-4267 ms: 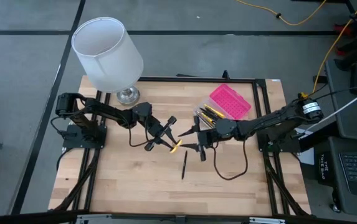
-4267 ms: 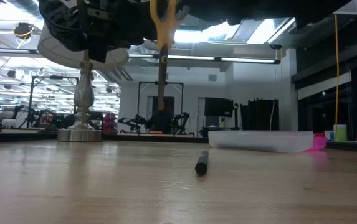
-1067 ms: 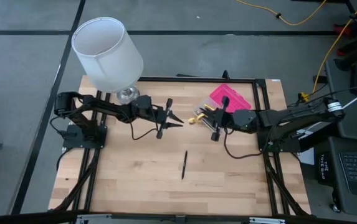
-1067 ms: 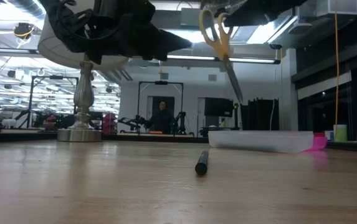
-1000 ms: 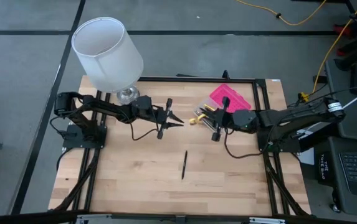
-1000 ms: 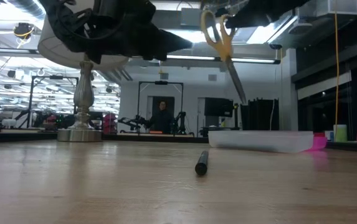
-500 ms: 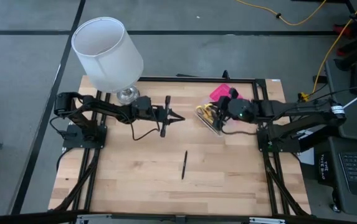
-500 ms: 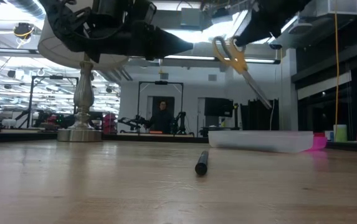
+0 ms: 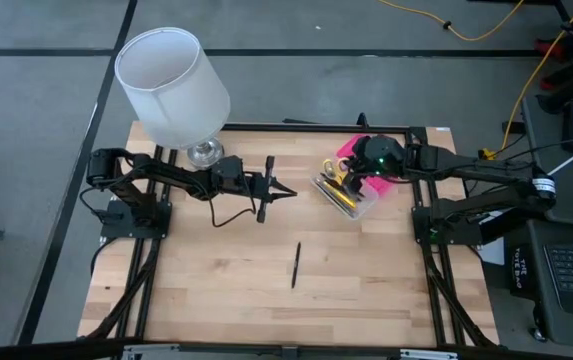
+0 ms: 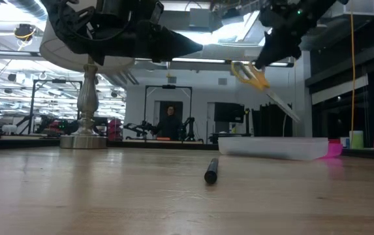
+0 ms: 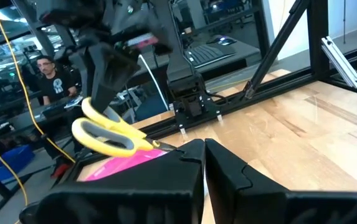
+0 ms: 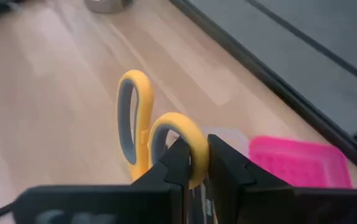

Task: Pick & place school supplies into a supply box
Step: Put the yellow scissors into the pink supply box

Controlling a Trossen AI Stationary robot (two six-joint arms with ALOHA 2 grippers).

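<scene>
The right claw, clamped on the yellow handle, dangles the scissors tilted above the clear box, so a skewed release may bounce them off its rim, while the left claw, pinched together and empty, waits mid-table.

Legible text, labels, brands, numbers, signs: none. No readable marking shows in any view, whether on the counter, on the items lying on it, or on the equipment in the room behind.
</scene>
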